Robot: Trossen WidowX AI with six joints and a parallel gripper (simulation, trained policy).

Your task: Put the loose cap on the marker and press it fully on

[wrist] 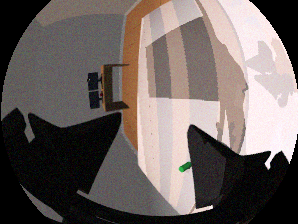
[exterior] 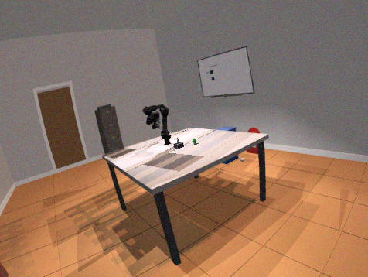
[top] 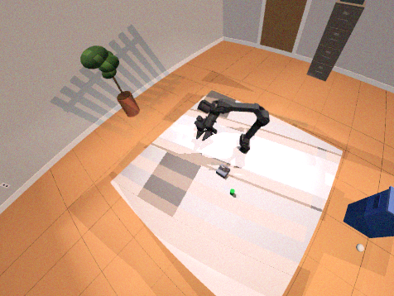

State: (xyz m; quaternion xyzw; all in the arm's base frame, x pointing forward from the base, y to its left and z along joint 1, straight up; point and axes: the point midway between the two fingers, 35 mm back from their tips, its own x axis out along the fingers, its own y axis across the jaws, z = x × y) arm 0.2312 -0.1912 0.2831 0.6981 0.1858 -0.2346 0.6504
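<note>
The green cap (top: 232, 192) (exterior: 195, 141) (wrist: 185, 167) stands loose on the table, a short way from the dark holder block (top: 223, 171) (exterior: 178, 145). In the wrist view the right finger partly hides the cap. The marker (exterior: 178, 140) shows as a small thin upright shape on the block in the exterior view, with no green on its top. My gripper (top: 200, 139) (exterior: 155, 128) (wrist: 155, 123) is open, with nothing between the fingers. It hangs above the table, clear of the block and cap, on the block's side away from the cap. The block is not visible in the wrist view.
The table (top: 248, 236) (exterior: 135, 176) has striped light and dark patches. The arm's base (top: 244, 145) (exterior: 166, 139) stands near the holder block. A blue bin (top: 366, 215), a white ball (top: 360, 247) and a potted plant (top: 128, 104) are off the table.
</note>
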